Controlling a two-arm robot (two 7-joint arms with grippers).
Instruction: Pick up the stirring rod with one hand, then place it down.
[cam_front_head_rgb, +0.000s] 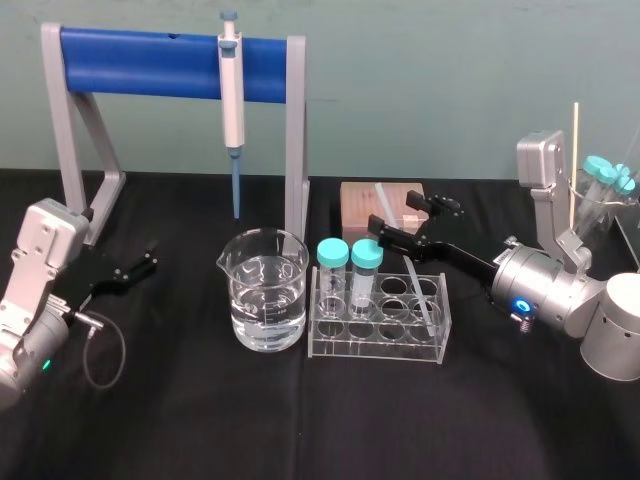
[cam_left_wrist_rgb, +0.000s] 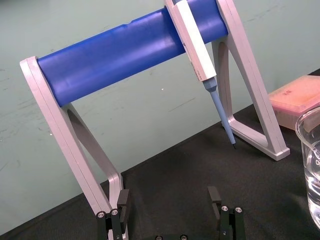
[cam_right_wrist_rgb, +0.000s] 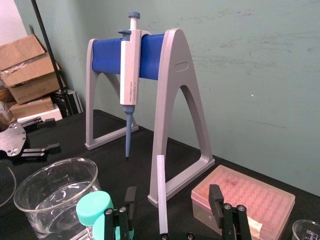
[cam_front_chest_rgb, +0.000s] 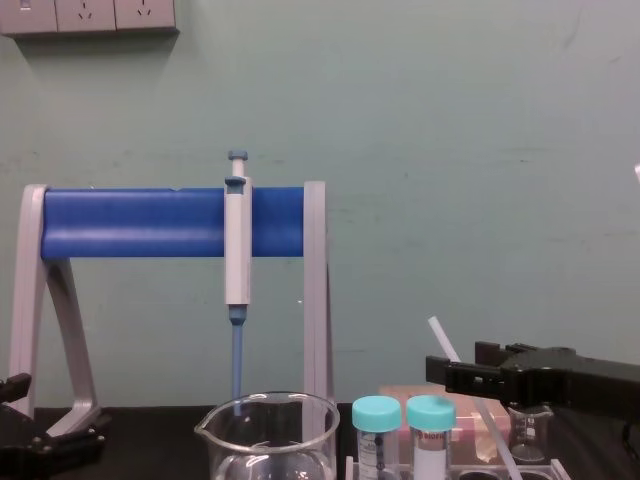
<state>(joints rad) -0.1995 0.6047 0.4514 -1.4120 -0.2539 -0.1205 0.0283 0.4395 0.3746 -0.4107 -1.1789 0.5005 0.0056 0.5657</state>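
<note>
The stirring rod (cam_front_head_rgb: 420, 298) is a thin translucent-white stick that leans in the clear tube rack (cam_front_head_rgb: 380, 340), its top tilted back over the pink box. It also rises in the right wrist view (cam_right_wrist_rgb: 160, 195) and slants up in the chest view (cam_front_chest_rgb: 440, 338). My right gripper (cam_front_head_rgb: 405, 212) reaches in from the right above the rack and straddles the rod. Its jaws stand open, with a gap on each side of the rod (cam_right_wrist_rgb: 172, 195). My left gripper (cam_front_head_rgb: 135, 268) rests low at the left near the stand's foot, open and with nothing in it (cam_left_wrist_rgb: 169, 197).
A beaker of water (cam_front_head_rgb: 265, 300) stands left of the rack. Two teal-capped tubes (cam_front_head_rgb: 348, 275) sit in the rack's left end. The white-and-blue pipette (cam_front_head_rgb: 232, 100) hangs on the grey-and-blue stand (cam_front_head_rgb: 296, 140). A pink tip box (cam_front_head_rgb: 365, 205) lies behind the rack, and a clear holder with tubes (cam_front_head_rgb: 605, 185) stands far right.
</note>
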